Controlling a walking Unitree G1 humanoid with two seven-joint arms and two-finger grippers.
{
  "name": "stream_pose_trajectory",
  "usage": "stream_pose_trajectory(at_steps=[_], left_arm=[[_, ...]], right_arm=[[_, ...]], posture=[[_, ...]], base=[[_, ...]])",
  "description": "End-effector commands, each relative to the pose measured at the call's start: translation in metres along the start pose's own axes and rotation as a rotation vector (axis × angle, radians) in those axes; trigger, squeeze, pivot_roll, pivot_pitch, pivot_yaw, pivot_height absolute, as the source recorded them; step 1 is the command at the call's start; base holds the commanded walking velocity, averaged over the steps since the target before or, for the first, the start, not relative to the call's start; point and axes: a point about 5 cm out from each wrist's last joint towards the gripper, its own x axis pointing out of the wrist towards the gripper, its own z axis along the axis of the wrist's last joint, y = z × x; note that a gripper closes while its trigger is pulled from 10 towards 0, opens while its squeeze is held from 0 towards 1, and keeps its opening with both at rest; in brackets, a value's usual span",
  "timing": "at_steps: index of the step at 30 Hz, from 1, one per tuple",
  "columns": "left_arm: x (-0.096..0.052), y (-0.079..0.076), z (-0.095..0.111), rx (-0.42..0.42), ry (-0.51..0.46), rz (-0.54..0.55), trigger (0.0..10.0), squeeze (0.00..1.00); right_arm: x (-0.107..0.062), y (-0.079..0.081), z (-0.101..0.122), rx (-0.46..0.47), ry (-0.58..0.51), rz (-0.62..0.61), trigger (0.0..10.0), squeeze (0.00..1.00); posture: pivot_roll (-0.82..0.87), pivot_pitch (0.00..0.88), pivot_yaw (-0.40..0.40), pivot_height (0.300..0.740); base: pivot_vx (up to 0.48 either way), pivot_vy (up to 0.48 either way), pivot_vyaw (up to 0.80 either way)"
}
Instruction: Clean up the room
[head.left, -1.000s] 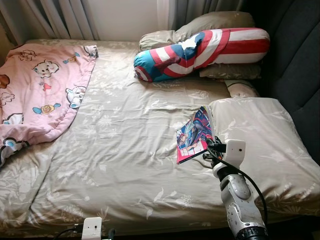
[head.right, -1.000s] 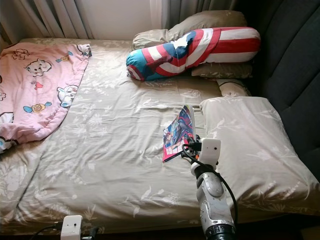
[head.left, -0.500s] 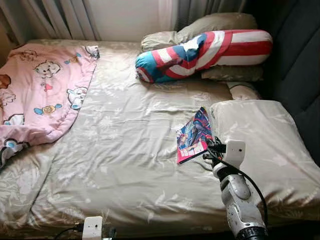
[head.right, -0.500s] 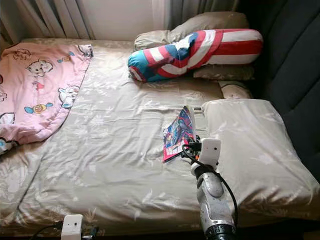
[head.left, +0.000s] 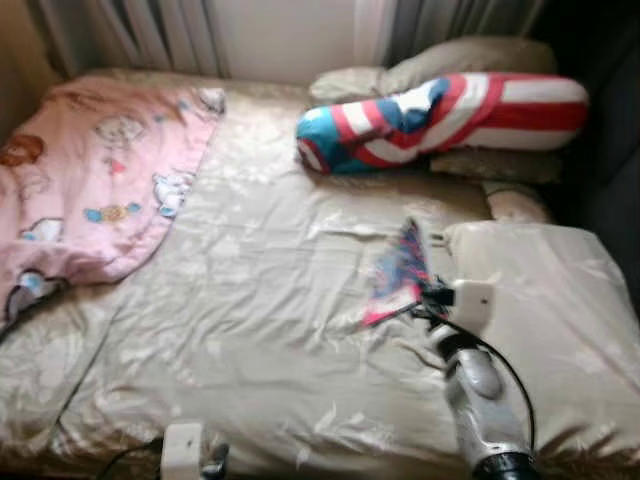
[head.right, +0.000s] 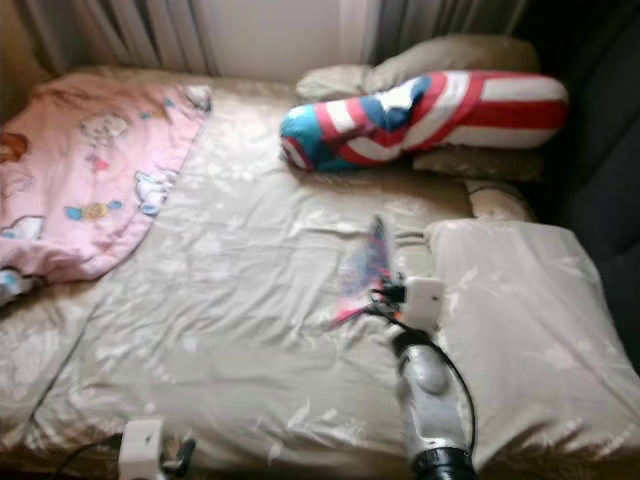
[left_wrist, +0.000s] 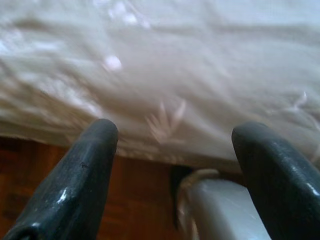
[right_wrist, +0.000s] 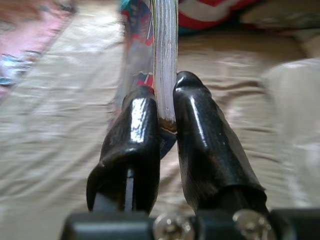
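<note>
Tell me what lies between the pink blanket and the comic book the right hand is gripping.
Only bare, wrinkled bedsheet separates the pink blanket from the comic book clamped in the right hand, seen in both eye views.

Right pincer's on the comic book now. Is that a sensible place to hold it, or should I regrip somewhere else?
Keep it, probably. The right pincer is shut on the comic book at its near edge, fingers either side of the thin page stack, approaching from the side of the bed. The book stands tilted up off the sheet, so that free edge is the easiest part to pinch.
</note>
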Motion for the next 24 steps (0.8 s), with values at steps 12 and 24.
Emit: stream_pose_trajectory(at_steps=[12, 24], left_arm=[[0.0, 0.018, 0.034, -0.072, -0.264, 0.039, 10.0, 0.0], [-0.008, 0.017, 0.091, -0.104, -0.57, 0.039, 10.0, 0.0]], right_arm=[[-0.004, -0.007, 0.002, 0.001, -0.017, -0.007, 10.0, 0.0], [-0.005, 0.001, -0.001, 0.028, 0.002, 0.07, 10.0, 0.0]], posture=[[-0.03, 0.139, -0.051, 0.74], [-0.03, 0.131, -0.051, 0.74]], base=[[0.0, 0.0, 0.0], [0.0, 0.0, 0.0]])
